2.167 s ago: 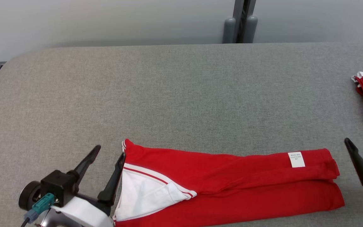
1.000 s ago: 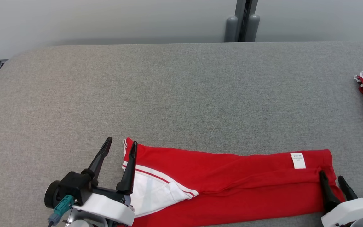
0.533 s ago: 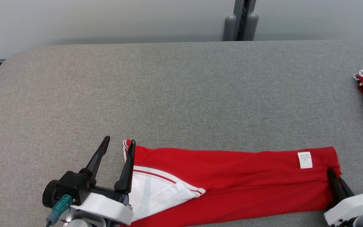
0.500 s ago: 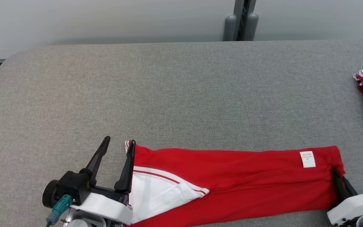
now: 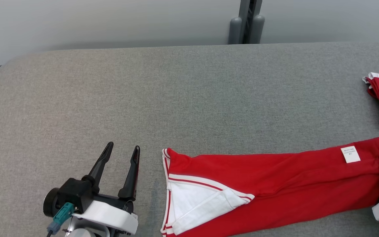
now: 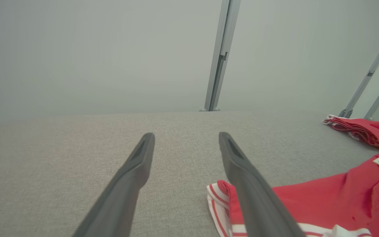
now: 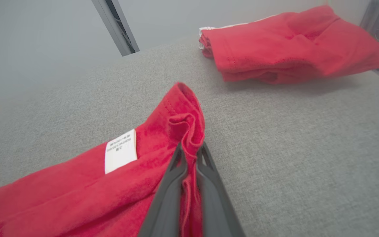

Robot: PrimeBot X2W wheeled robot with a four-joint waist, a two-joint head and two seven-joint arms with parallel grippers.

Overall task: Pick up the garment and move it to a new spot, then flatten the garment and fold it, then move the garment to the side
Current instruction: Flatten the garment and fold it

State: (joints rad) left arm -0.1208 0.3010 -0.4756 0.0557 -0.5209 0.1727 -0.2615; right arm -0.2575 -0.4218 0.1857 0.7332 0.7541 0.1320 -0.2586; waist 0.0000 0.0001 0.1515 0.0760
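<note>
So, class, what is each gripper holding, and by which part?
The right gripper pinches the red garment at its hem edge beside the white label. The left gripper holds nothing.
</note>
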